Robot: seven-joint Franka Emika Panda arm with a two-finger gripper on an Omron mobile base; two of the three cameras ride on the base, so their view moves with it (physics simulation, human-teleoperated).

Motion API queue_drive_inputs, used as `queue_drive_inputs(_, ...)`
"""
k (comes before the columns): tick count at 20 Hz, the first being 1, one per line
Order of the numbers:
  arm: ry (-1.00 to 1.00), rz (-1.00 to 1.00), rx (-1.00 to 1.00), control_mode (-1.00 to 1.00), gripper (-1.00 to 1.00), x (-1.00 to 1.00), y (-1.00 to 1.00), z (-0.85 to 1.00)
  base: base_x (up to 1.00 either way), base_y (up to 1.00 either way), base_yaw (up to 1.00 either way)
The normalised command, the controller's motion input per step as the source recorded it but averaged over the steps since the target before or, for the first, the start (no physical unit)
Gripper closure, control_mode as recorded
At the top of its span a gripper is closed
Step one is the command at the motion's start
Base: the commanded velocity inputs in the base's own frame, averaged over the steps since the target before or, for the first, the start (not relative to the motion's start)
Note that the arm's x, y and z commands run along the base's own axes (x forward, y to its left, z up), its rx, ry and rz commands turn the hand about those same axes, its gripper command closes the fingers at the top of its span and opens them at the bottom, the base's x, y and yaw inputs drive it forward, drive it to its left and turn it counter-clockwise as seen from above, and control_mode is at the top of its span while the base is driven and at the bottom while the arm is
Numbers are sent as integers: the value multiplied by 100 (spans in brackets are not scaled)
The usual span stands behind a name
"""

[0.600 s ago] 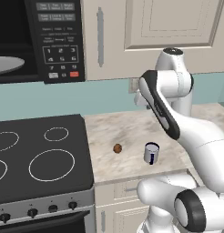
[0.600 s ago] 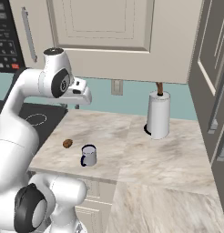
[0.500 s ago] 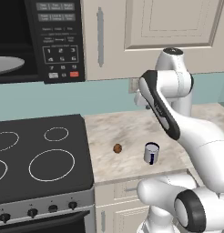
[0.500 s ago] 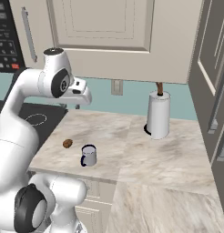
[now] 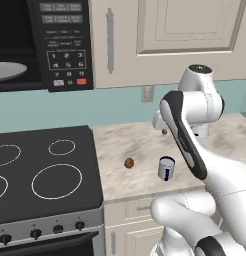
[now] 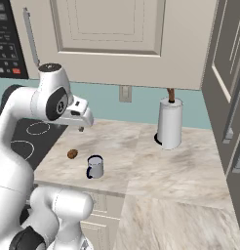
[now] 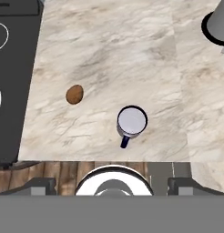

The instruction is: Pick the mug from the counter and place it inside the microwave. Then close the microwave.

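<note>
Here the mug (image 5: 166, 168) is seen standing upright on the counter (image 5: 130, 145), near its front edge, with the dark blue handle turned toward that edge. A small brown ball (image 5: 129, 163) lies on the stone just beside the mug, on the side nearer the black stovetop (image 5: 42, 170), and is kept apart from the mug by a bare strip of counter. From the hand view the mug (image 7: 131, 123) is looked down upon, its round mouth showing pale, with the ball (image 7: 74, 94) off to one side of it. The gripper (image 6: 82, 123) is held in the air above the counter, high over the mug and well clear of it; its jaws are spread wide and nothing is held between them. The microwave (image 5: 42, 45) is mounted above the stovetop, well apart from the mug and higher than it; its door is swung open and the round grey turntable plate (image 5: 7, 71) is exposed inside. A white paper towel roll (image 6: 169, 123) stands upright far from the mug, toward the back of the counter.
</note>
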Motion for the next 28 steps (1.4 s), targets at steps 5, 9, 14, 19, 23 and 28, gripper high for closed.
queue_drive_inputs(5, 7, 0, 0, -100, -100, -13, 0, -26, 0, 0, 0)
queue_drive_inputs(9, 10, -4, 0, -100, -100, 10, -9, -34, 0, 0, 0)
queue_drive_inputs(14, 9, -2, -3, -100, -100, 52, -10, -38, 0, 0, 0)
queue_drive_inputs(19, 6, -2, -3, -100, -100, 14, -21, -42, 0, 0, 0)
queue_drive_inputs(23, 0, -3, 0, -100, -100, 3, -17, -40, 0, 0, 0)
queue_drive_inputs(28, 0, -2, 0, -100, -100, 0, -1, -39, 0, 0, 0)
